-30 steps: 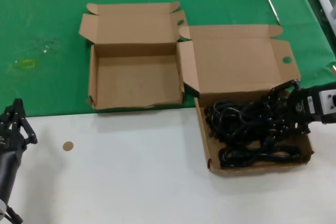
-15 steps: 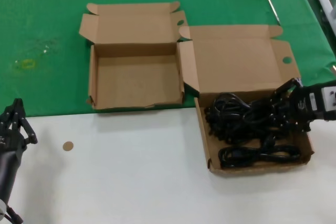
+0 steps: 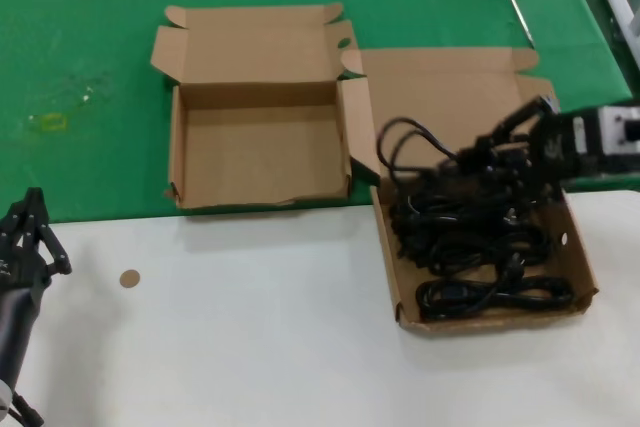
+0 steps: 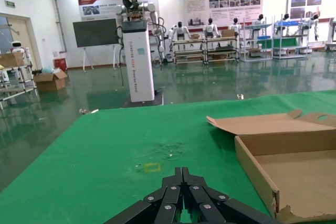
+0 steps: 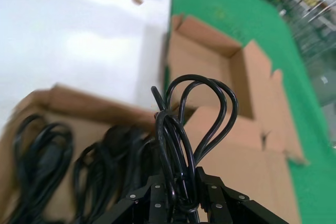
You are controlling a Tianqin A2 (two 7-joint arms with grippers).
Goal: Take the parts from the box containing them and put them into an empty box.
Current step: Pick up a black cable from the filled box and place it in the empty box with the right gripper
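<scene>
Clamping a black cable bundle (image 3: 440, 162), the right pincer (image 3: 510, 152) holds it above the larger box (image 3: 388, 267), where more cables (image 3: 480, 247) lie. Beside it sits the smaller box (image 3: 176, 147). Left pincer (image 3: 28, 232), shut, idles over the counter (image 3: 250, 327).

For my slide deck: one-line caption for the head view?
Right claw lifts a cable bundle from the full box; left claw idle.

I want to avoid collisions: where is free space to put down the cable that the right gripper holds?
The right gripper holds a cable bundle. The empty box has a bare floor between its walls. White table before it is bare except a small disc. The full box is crowded.
</scene>
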